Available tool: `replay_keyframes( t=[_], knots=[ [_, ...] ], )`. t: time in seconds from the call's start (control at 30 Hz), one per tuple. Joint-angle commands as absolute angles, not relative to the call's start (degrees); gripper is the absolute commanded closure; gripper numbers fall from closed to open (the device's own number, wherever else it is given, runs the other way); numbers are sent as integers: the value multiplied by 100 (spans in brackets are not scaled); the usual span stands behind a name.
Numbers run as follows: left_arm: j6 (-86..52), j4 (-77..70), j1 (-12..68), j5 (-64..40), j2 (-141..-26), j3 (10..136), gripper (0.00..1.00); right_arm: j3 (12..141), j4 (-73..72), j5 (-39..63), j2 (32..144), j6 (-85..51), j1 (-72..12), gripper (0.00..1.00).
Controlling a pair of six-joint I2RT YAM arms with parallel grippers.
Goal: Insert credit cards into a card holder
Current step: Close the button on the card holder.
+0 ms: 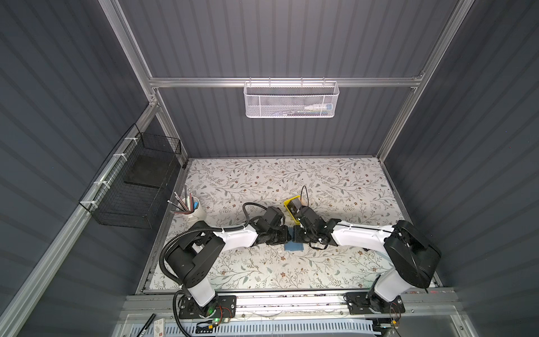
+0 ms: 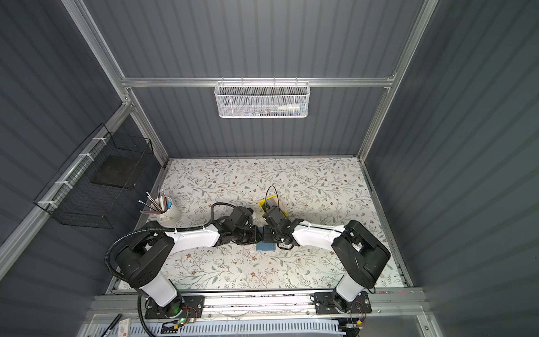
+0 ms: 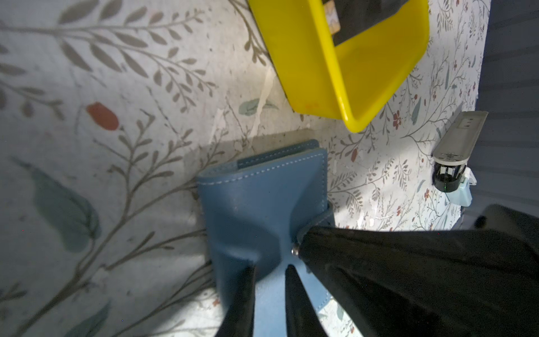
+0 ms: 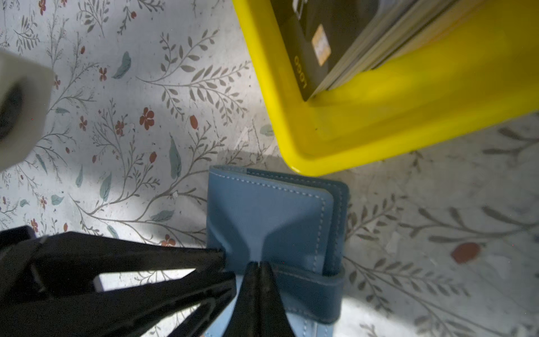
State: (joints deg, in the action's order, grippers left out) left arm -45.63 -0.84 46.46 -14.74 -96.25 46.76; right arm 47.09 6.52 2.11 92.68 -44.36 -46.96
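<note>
Holder closed, on table under both tools. Right gripper pinched shut on cover, leather puckering, likely to peel it open. Left gripper nips holder edge, jaws narrow, likely anchoring it. Cards sit in tray just beyond tips.

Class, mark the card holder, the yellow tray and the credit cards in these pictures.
card holder (image 4: 268, 210), right wrist view, front cover
yellow tray (image 4: 393, 116), right wrist view, near wall
credit cards (image 4: 294, 43), right wrist view, top card's black face
</note>
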Motion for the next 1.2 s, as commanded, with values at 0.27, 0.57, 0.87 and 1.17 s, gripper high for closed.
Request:
replay_keyframes(
  t=[0.27,0.57,0.87,1.17],
  knots=[
    [-4545,-1,4703,-1447,-9485,4561,79,4816,932,203,9299,-4377,-4737,100],
    [-4251,649,4703,-1245,-8965,4709,76,4713,880,178,9165,-4386,-4738,99],
    [-4022,1105,4702,-1233,-9171,4762,68,4634,816,175,9044,-4358,-4737,98],
    [-3978,964,4704,-1312,-9380,4784,64,4641,777,175,8984,-4386,-4742,87]
  ],
)
